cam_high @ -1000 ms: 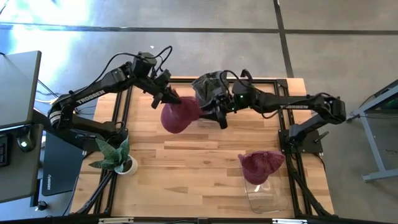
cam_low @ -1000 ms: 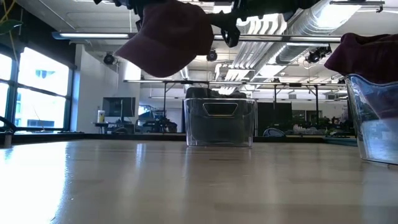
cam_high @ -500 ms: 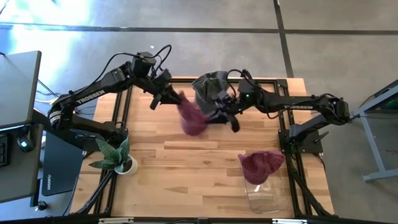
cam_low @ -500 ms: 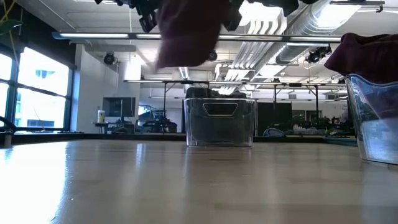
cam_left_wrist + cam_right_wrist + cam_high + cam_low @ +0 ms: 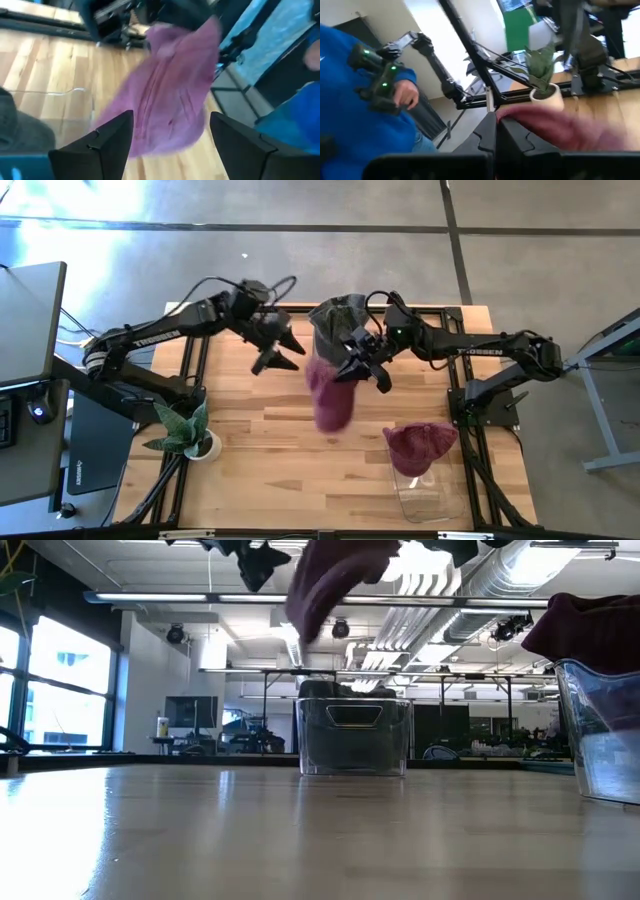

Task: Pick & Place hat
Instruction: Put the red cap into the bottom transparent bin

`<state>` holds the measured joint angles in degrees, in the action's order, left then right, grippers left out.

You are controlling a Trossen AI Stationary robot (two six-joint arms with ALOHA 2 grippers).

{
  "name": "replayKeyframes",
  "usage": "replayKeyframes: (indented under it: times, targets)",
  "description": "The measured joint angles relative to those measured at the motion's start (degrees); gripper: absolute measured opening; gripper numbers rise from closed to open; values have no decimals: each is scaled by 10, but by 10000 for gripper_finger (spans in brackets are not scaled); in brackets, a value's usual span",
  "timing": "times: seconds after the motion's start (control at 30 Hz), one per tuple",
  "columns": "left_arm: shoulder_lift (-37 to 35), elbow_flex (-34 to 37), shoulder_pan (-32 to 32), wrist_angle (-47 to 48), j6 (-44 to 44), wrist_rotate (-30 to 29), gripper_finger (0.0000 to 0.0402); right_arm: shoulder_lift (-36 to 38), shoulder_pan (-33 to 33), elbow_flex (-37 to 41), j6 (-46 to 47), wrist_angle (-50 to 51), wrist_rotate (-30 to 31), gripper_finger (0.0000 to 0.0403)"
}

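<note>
A maroon hat [image 5: 328, 398] hangs in the air over the table's middle, with my right gripper [image 5: 346, 370] shut on its upper end. In the low view the hat [image 5: 332, 580] sits high above the tabletop. My left gripper [image 5: 281, 353] stands open just left of the hat, with nothing between its fingers; in its wrist view the hat [image 5: 167, 100] shows beyond the spread fingers [image 5: 102, 145]. A second maroon hat [image 5: 420, 442] lies on top of a clear container [image 5: 422, 492] at the near right. My right gripper pinches the hat by an edge at its upper end [image 5: 520, 119] between its two shut fingers [image 5: 490, 137]. The fingers come about level from the table's right. The hat droops below and beside them, slack and lifted clear of the table.
A clear bin [image 5: 336, 323] holding dark cloth stands at the table's far middle, just behind both grippers. A small potted plant [image 5: 187, 430] stands at the near left. A person in blue [image 5: 365, 120] shows beyond the table in the right wrist view.
My left gripper has opened and let go of the hat, shifting a little toward the near right. My right gripper has shut on the hat. The hat has swung away from the left gripper and now hangs from the right one, farther right and nearer.
</note>
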<state>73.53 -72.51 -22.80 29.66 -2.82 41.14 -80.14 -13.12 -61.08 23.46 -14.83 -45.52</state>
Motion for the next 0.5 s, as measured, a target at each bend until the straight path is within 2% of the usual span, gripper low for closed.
replayKeyframes:
  times: [0.07, 0.13, 0.3, 0.5]
  targets:
    - [13, 0, 15, 0, -2, -25, 251, 0, 3, 0, -3, -3, -11, 4]
    - [31, 0, 20, -3, -2, -25, 246, 0, 6, 0, 10, -11, -14, 6]
    - [90, 0, 31, -42, 1, -3, 239, 0, 16, 0, 36, -34, -28, 3]
    - [100, 0, 30, -63, 20, 38, 238, 15, 22, 0, 76, -21, -44, 3]
